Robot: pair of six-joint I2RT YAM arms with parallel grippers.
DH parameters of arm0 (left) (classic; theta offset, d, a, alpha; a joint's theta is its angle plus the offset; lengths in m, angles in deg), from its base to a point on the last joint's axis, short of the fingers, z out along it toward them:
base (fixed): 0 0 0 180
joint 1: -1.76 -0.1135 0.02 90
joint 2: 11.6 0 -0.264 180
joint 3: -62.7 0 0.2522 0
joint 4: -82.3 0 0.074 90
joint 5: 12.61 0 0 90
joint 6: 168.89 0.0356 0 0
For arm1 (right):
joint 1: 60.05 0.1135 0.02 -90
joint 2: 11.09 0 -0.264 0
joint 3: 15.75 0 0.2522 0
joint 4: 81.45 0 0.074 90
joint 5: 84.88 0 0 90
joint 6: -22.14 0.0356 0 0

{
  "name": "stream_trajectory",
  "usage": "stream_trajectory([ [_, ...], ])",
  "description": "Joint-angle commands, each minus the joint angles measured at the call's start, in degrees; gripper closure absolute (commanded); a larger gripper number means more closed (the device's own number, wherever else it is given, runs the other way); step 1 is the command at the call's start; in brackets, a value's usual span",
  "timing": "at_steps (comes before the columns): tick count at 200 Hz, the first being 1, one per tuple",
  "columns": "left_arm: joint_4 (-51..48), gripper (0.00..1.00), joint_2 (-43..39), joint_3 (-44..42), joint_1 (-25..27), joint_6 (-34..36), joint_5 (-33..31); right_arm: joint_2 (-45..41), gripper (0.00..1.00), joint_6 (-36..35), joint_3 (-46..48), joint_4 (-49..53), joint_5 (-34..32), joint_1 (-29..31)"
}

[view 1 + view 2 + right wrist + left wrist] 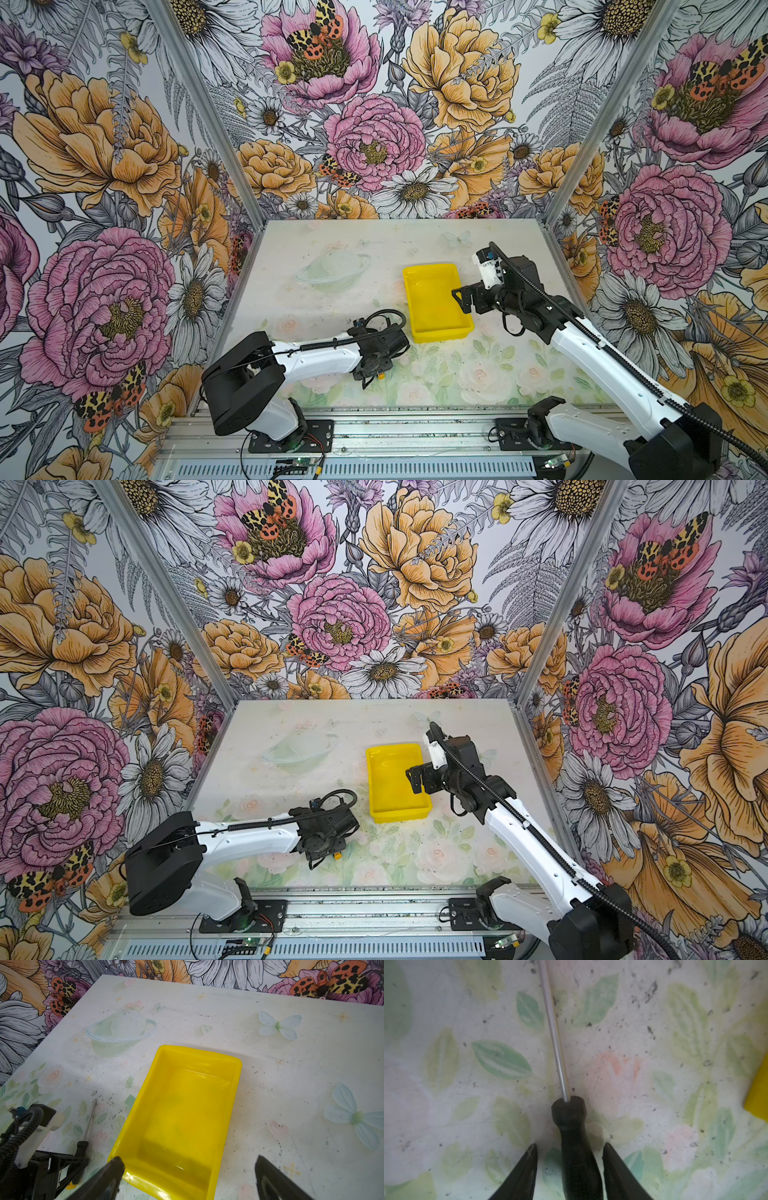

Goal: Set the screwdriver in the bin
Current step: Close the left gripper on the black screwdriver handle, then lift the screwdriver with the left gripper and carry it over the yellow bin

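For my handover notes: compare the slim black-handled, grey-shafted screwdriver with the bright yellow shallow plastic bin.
The slim black-handled screwdriver is thin, with a grey metal shaft; the bright yellow plastic bin is a broad, shallow rectangle. The screwdriver's handle lies between the fingers of the left gripper, gaps showing either side; the bin sits ungripped, the open right gripper near its edge. Both rest on the pale floral table.
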Motion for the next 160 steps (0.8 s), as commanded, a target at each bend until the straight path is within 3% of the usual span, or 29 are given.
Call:
stream_trajectory([
  [1,0.2,0.57,1.9,0.6,0.6,-0.3,1.2,-0.6,0.01,-1.0,-0.3,-1.1,0.7,0.4],
  [86,0.1,0.99,-0.9,1.0,0.5,0.6,0.4,-1.4,0.01,-1.1,-0.1,-2.2,0.6,0.5],
  [160,-1.7,1.00,-7.4,10.5,-6.1,8.4,-1.9,-2.9,0.01,0.8,0.9,-4.3,1.7,0.2],
])
